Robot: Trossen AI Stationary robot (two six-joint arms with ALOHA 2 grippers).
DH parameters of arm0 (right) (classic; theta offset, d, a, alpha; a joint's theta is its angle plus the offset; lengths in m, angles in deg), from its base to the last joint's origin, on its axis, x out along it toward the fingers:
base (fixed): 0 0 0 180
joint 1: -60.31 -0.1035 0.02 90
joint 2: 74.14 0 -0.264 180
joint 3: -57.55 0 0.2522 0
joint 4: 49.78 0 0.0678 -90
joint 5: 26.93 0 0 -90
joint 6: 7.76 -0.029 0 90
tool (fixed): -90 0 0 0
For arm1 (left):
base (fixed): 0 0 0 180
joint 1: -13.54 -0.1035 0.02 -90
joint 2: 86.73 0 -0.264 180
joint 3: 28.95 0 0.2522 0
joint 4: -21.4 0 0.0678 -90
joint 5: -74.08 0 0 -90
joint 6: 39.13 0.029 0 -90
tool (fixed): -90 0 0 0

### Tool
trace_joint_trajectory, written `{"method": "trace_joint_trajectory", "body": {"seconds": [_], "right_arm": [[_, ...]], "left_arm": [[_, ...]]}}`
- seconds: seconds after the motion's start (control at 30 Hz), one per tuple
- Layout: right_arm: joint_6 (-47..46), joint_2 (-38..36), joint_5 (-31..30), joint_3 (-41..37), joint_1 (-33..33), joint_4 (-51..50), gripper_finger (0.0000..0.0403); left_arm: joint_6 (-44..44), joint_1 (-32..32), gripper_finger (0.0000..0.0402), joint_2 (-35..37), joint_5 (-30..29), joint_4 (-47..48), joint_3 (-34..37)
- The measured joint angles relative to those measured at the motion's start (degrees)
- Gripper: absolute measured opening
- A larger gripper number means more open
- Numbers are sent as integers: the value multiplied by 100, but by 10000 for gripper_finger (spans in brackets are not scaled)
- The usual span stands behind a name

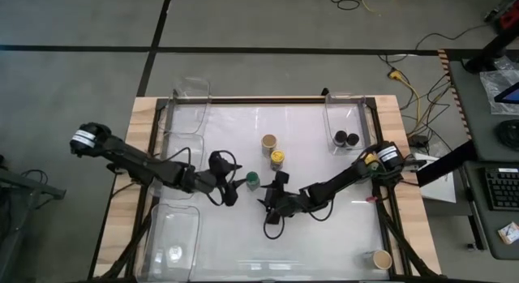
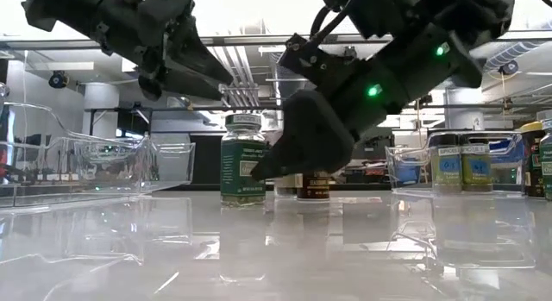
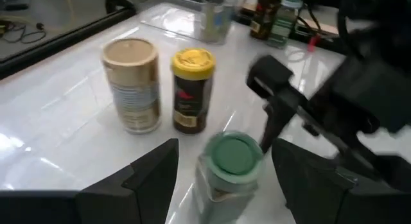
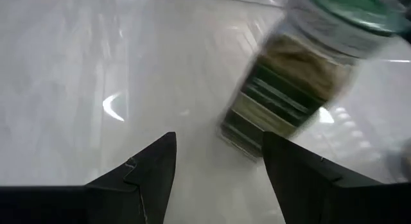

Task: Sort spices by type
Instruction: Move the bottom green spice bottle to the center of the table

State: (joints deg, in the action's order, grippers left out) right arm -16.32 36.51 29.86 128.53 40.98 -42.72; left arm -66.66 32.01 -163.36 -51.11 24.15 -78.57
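High view: both arms reach low toward mid tabletop (image 1: pixel 324 226). Left arm comes in from the far left, elbow bent, left gripper (image 1: pixel 235 190) pointing at the green-lid jar (image 1: pixel 253 181), which stands just ahead of its tips. Right arm slants in from the right edge, right gripper (image 1: pixel 272 208) just past the same jar on the other side, w/ tips aimed back toward it. Tan-lid jar (image 1: pixel 269 142) and yellow-lid jar (image 1: pixel 277 159) stand side by side, a bit beyond both grippers. Two black-lid jars (image 1: pixel 346 139) sit in a clear bin (image 1: pixel 345 113) behind the right arm's wrist.

Low view: green-lid jar (image 2: pixel 242 159) upright on tabletop; right gripper (image 2: pixel 285 167) hangs just beside it, tips low, close to the surface. Left gripper is higher, above the jar, tips partly hidden.

Left wrist view: fingers (image 3: pixel 154 169) spread wide, green-lid jar (image 3: pixel 231 166) between them, no contact visible. Tan & yellow jars stand farther ahead; right arm is beside the jar.

Right wrist view: fingers (image 4: pixel 151 166) apart, nothing held; green-lid jar (image 4: pixel 295 89) just ahead of the tips, blurred.
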Motion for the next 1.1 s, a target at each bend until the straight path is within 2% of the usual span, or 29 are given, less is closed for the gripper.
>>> {"method": "trace_joint_trajectory", "body": {"seconds": [0.07, 0.2, 0.3, 0.5, 0.67, 1.1], "right_arm": [[31, -104, -7, -32, 0, -109, 219], [14, -252, -143, -225, -2, -313, 219], [-203, -304, -139, -347, -2, -294, 219], [-417, -392, -129, -471, -15, -317, 219], [-452, -394, -124, -512, -13, -261, 219], [-732, -394, -82, -617, -16, -255, 219]], "left_arm": [[8, 127, 235, -144, -98, -81, -11], [16, 350, 235, -519, -762, 50, -211], [-60, 343, 241, -763, -906, 217, -385], [-209, 268, 292, -1249, -695, 326, -864], [-308, 263, 328, -1332, -766, 521, -1097], [-846, -39, 323, -1841, -702, 804, -1279]]}}
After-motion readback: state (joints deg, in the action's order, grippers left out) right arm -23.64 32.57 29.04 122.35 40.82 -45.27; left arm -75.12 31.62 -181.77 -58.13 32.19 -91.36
